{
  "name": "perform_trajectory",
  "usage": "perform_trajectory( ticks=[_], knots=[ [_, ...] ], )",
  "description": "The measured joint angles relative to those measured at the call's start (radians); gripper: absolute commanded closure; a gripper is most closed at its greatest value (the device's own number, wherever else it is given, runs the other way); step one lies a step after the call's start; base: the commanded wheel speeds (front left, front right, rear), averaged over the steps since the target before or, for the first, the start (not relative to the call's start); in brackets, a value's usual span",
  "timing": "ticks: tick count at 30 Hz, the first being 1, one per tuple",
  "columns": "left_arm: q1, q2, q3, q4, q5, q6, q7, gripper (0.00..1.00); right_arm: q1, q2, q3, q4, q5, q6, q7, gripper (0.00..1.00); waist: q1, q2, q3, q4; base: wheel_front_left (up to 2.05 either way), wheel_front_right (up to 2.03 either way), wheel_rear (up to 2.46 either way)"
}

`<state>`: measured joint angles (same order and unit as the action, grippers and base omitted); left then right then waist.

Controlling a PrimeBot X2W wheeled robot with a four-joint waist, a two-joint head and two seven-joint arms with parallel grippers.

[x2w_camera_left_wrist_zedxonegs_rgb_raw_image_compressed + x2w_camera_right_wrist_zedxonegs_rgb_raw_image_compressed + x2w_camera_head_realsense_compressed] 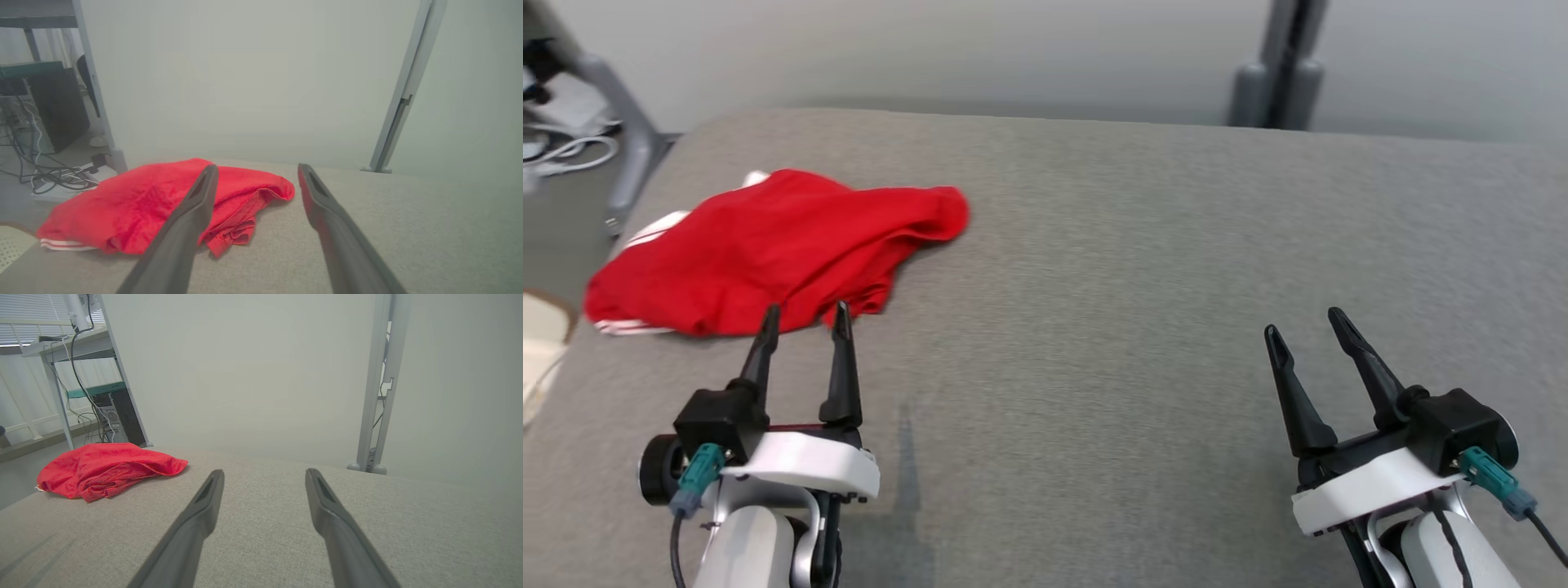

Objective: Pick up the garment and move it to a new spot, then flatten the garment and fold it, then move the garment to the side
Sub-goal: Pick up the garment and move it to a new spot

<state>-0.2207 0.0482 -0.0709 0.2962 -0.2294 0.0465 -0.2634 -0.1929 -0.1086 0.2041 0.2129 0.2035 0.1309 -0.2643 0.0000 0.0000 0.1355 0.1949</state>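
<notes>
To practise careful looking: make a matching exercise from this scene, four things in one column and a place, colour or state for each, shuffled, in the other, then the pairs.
Column one
1 garment
2 left hand
3 right hand
4 table top

Column two
a grey fabric cover
b open, fingertips by the garment's near edge
c red, crumpled, at the table's left
d open, over bare table, apart from the garment

Pairs: 1-c, 2-b, 3-d, 4-a

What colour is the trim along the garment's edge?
White stripes on the red garment, clearest in the left wrist view.
</notes>
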Motion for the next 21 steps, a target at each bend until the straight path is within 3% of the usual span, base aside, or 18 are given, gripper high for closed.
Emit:
perform_trajectory(
  ticks=[12, 16, 21],
  knots=[
    [0.084, 0.001, -0.023, -0.045, -0.009, 0.033, 0.0, 0.0, -0.003, 0.003, 0.06, 0.04, 0.015, 0.0, 0.0, 0.0, 0.0, 0.0, -0.057, 0.267, 0.0, 0.0, 0.0],
    [0.109, 0.002, -0.007, -0.083, -0.019, 0.045, 0.0, 0.0, -0.06, -0.007, 0.105, 0.07, 0.029, 0.0, 0.0, 0.0, 0.0, 0.0, -0.053, 0.311, 0.0, 0.0, 0.0],
    [0.129, 0.001, -0.007, -0.105, -0.028, 0.057, 0.0, 0.0, -0.097, -0.019, 0.128, 0.1, 0.045, 0.0, 0.0, 0.0, 0.0, 0.0, -0.037, 0.319, 0.0, 0.0, 0.0]
  ],
)
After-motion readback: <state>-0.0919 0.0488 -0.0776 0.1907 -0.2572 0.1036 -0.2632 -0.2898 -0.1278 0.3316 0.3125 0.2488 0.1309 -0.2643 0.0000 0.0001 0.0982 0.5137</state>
